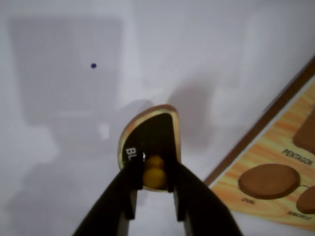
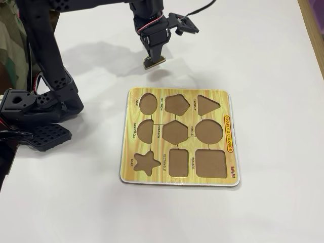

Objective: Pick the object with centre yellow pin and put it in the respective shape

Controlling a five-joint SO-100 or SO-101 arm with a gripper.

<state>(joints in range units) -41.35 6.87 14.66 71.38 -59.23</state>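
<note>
Overhead, semicircle piece in gripper

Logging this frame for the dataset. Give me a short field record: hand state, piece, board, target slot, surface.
hand: shut on the yellow knob of the semicircle piece
piece: dark face, pale rim, hanging from the hand, apparently lifted above its shadow on the table, beyond the board's far edge in the fixed view
board: wooden shape board, flat on the table, all nine slots empty
target slot: semicircle slot, left column, middle row in the fixed view
surface: white table
</note>
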